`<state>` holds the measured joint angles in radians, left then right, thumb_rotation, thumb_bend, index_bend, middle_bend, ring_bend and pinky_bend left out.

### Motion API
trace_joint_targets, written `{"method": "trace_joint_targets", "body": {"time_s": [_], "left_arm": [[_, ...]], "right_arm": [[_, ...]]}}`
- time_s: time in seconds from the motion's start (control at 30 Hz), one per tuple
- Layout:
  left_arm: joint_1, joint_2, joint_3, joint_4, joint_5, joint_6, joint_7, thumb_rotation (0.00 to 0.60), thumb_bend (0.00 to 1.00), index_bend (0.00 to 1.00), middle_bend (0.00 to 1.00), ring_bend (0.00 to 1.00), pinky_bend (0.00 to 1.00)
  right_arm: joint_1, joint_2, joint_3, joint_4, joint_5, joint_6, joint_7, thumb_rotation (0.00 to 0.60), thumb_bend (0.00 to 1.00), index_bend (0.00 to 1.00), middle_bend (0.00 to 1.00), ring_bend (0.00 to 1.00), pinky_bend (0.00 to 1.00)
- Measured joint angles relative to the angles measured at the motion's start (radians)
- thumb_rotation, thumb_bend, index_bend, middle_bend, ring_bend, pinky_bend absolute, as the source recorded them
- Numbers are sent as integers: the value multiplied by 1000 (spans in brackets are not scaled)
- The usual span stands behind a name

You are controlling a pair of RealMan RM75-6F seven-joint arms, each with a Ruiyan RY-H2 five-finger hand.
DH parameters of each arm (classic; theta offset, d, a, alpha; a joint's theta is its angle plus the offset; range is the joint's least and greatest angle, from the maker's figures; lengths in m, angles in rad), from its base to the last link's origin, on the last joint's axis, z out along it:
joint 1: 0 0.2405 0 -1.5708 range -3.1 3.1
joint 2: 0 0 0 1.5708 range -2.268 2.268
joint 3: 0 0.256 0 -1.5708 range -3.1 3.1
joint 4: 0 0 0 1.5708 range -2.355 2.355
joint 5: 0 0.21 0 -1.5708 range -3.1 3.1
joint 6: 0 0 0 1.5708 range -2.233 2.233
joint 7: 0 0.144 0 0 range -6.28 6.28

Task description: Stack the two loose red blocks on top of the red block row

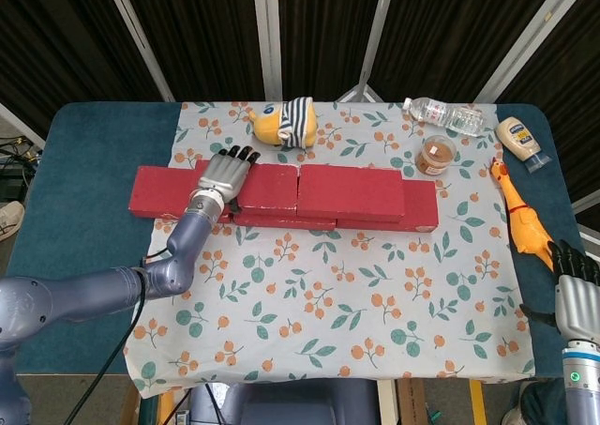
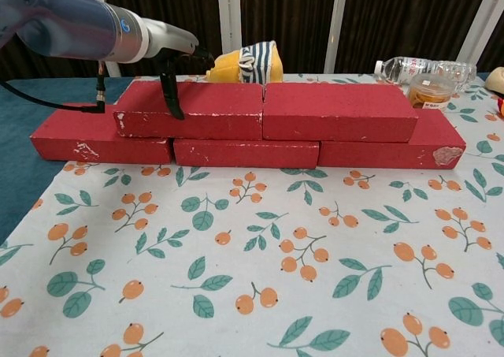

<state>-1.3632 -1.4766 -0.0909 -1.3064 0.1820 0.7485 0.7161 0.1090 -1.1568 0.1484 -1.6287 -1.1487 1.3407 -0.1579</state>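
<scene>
Upper-left red block [image 1: 267, 187] beneath left robot hand [image 1: 223, 179].

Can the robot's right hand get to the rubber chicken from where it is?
Probably yes. The right hand sits at the table's right edge, just in front of the rubber chicken, with only bare cloth between them and nothing in its fingers.

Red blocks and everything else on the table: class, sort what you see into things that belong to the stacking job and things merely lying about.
Job:
- bottom red block row
- upper left red block, with the left hand on it
- upper right red block

Lying about:
- striped yellow plush toy
- plastic water bottle
- small jar
- mayonnaise bottle
- rubber chicken
</scene>
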Motion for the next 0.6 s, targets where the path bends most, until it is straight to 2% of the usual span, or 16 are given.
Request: {"method": "trace_joint_targets", "body": {"time_s": [0.1, 0.2, 0.33, 0.47, 0.6], "left_arm": [[-2, 45, -3, -60, -2, 26, 8, 600, 0, 0, 14, 0, 86], [3, 104, -2, -132, 8, 69, 17, 600, 0, 9, 79, 0, 75], [36, 206, 12, -238, 51, 157, 19, 600, 0, 115, 199, 46, 75], [112, 259, 21, -285, 150, 205, -52, 600, 0, 253, 271, 61, 75], [219, 290, 34, -291, 299, 208, -197, 600, 0, 292, 289, 61, 75]], "right_arm": [[1, -1, 0, -2, 2, 0, -5, 600, 100, 0, 0, 0, 0], [1, 0, -1, -4, 1, 0, -6, 600, 100, 0, 0, 0, 0], [0, 1, -1, -6, -3, 3, -2, 600, 99, 0, 0, 0, 0], [-1, 1, -2, -9, -4, 4, -3, 600, 99, 0, 0, 0, 0], [0, 0, -2, -12, -6, 5, -7, 600, 99, 0, 0, 0, 0]]}}
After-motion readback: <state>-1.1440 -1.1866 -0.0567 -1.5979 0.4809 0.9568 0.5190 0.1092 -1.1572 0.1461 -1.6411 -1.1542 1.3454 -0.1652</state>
